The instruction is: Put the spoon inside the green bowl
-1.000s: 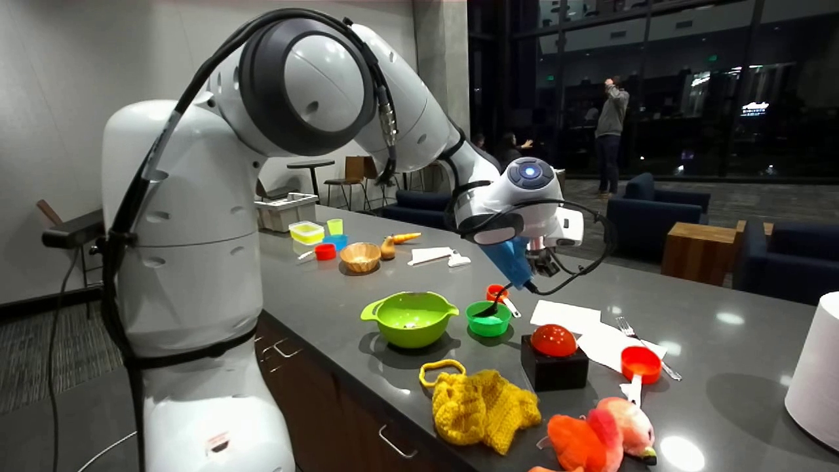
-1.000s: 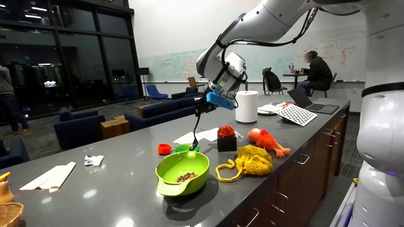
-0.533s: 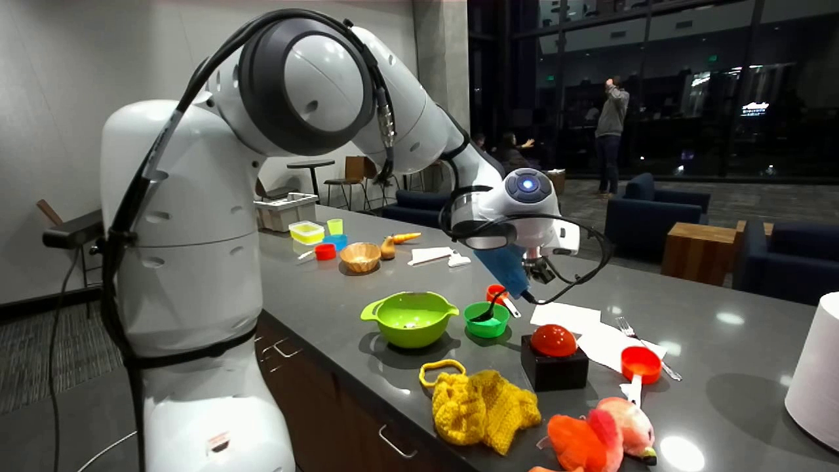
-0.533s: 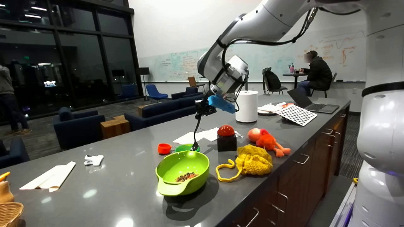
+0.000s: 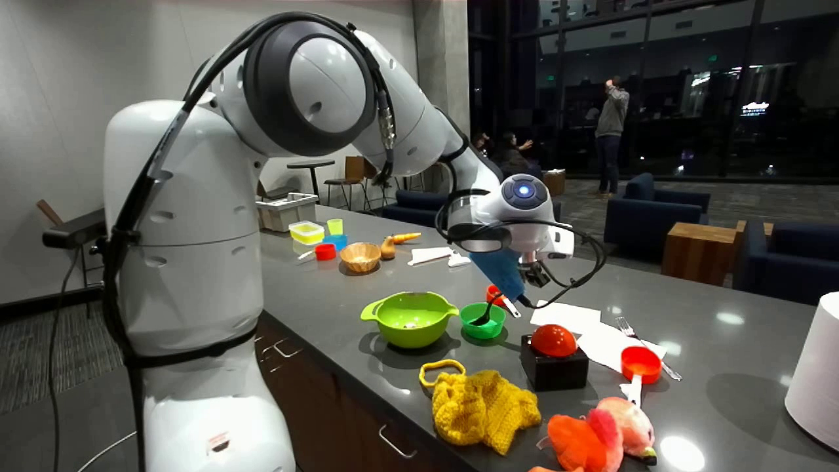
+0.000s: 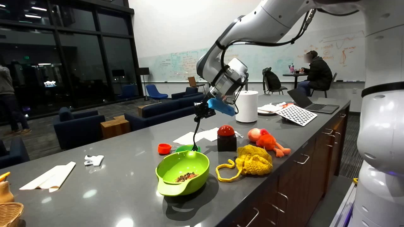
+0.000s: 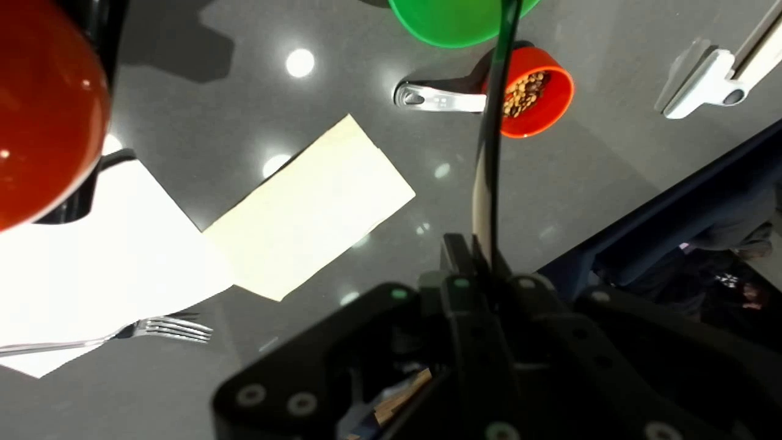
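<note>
Currently, gripper [image 7: 479, 260] has its fingers pinched together on the thin handle of the spoon [image 7: 492, 125], which is dark and held tilted, head down. In an exterior view the spoon's head shows within the rim of the green bowl [image 5: 483, 333]; whether it touches the bottom or wall cannot be told. Green bowl stands upright on the grey counter [image 6: 110, 170], right by the larger lime bowl [image 6: 183, 178]; contact between the two unclear. Lime bowl holds brown and reddish bits. Red measuring cup [image 7: 550, 113] sits near the green bowl, tan and dark bits inside; in the wrist view the spoon handle crosses in front of it. Black box [image 5: 555, 375] topped by a red dome [image 5: 554, 339]: near the green bowl, apart from it. Yellow knitted piece [image 5: 485, 406] and plush toy [image 6: 266, 140] lie toward the counter's drawer side. Fork [image 7: 174, 329] rests partly on white paper [image 7: 91, 263].
</note>
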You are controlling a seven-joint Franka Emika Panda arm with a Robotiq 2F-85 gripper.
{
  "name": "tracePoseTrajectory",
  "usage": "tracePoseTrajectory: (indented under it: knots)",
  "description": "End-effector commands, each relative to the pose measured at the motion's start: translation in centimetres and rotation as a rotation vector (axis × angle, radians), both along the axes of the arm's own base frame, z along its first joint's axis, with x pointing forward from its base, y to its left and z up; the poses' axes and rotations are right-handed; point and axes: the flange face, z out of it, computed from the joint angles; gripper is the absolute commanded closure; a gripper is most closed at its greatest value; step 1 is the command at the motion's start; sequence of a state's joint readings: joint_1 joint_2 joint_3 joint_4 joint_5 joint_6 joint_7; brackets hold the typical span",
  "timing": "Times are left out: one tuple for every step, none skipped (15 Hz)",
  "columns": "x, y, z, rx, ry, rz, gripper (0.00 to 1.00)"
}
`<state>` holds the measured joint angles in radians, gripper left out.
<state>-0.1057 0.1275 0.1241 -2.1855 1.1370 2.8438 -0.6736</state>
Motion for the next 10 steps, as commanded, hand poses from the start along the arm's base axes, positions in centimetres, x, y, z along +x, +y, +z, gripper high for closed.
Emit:
tracePoseTrajectory:
  knots:
    - [-1.6, 0.1, 0.7, -0.042, 0.003, 0.000, 0.64]
    - [-1.9, 0.2, 0.8, -0.059, 0.004, 0.002, 0.57]
    - [-2.2, 0.2, 1.1, -0.080, 0.006, 0.004, 0.52]
    - [-2.5, 0.3, 1.3, -0.097, 0.008, 0.007, 0.45]
    - [-2.7, 0.5, 1.5, -0.118, 0.012, 0.012, 0.38]
    - [-2.9, 0.8, 1.8, -0.143, 0.022, 0.022, 0.31]
    - [-3.1, 1.1, 2.0, -0.168, 0.035, 0.035, 0.23]
    - [-3.3, 1.4, 2.2, -0.198, 0.056, 0.048, 0.17]
    - [-3.6, 1.5, 2.1, -0.229, 0.073, 0.063, 0.11]
    - [-4.0, 1.6, 1.9, -0.265, 0.095, 0.081, 0.03]
